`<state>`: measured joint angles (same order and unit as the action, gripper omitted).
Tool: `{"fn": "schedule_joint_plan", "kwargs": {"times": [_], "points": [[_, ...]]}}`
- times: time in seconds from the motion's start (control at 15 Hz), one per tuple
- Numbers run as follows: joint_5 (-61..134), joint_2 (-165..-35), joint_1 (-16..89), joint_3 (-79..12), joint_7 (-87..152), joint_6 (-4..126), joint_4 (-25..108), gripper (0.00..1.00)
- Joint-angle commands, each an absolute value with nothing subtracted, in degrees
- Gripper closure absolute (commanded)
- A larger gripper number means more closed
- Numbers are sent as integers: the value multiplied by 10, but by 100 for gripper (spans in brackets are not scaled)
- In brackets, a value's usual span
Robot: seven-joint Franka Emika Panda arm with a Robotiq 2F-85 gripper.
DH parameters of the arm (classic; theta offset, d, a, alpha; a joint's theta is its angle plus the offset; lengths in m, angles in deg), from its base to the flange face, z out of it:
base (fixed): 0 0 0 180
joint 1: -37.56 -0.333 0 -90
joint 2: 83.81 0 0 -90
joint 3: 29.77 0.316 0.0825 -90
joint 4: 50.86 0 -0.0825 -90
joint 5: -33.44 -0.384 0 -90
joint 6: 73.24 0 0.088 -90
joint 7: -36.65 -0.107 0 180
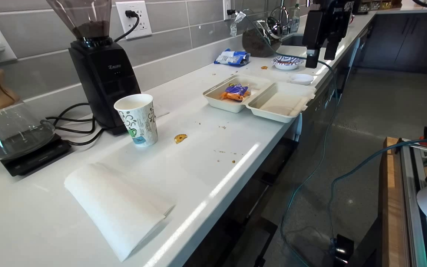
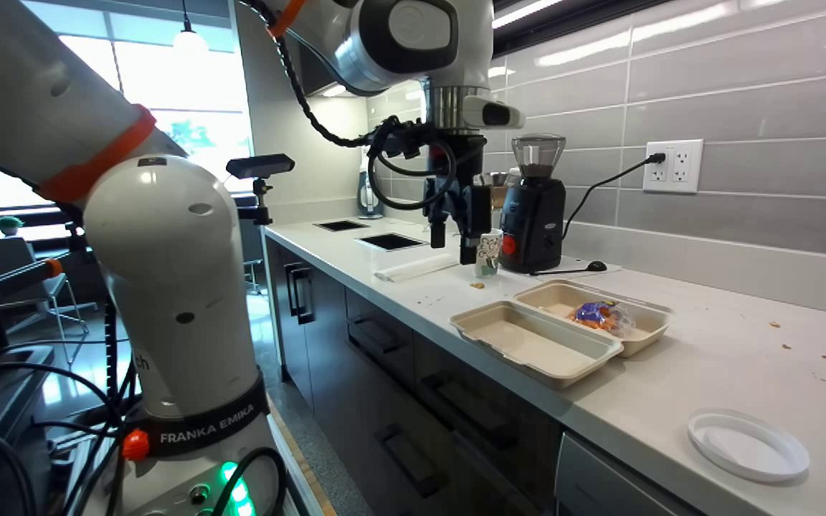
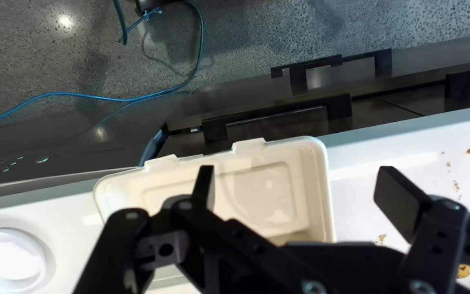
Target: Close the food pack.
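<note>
Behind a glossy white table (image 1: 184, 174) rises a grey tiled wall (image 2: 743, 107). On the table lies the food pack (image 2: 560, 331), an off-white rectangular clamshell box with rounded corners, its two halves spread side by side with their hollows facing up. Within the half nearer the wall sits a blue-and-orange plastic packet (image 1: 235, 92); the tabbed half reaches the table's front edge. Higher than the pack and apart from it hangs the black two-fingered end effector (image 2: 453, 242) of a white robot arm (image 2: 169, 287), its jaws spread wide; in the wrist view the tabbed half shows beyond them, partly in the gap. Along the table to one side of the pack come, with growing distance, a golden-brown broken cookie-like piece (image 1: 180, 138), an upright white paper cup (image 1: 139, 124) printed with dark swirls, and a folded white paper sheet (image 1: 117, 211). A black coffee grinder (image 1: 104, 83) with a clear hopper stands on that same side, closer to the wall. On the pack's opposite side a round white disc (image 2: 748, 444) with a raised rim lies near it, with a patterned white, blue and red bowl (image 1: 287, 63) farther off, and a crumpled blue-and-white plastic bag (image 1: 232, 58) lies close to the wall. Small brown crumbs (image 1: 233, 161) are scattered to both sides of the pack.
</note>
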<state>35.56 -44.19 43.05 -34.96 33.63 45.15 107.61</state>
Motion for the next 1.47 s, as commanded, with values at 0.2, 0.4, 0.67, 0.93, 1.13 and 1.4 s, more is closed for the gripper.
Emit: {"fn": "schedule_joint_plan", "kwargs": {"times": [0.2, 0.4, 0.67, 0.93, 1.13, 1.4], "points": [[367, -508, 443, -327, 312, 494, 1075, 0], [368, -537, 439, -323, 319, 500, 1075, 0], [370, -561, 440, -331, 340, 498, 1075, 0], [362, -575, 434, -335, 358, 483, 1074, 0], [373, -597, 443, -340, 366, 479, 1074, 0], [398, -613, 474, -373, 394, 472, 1074, 0]]}}
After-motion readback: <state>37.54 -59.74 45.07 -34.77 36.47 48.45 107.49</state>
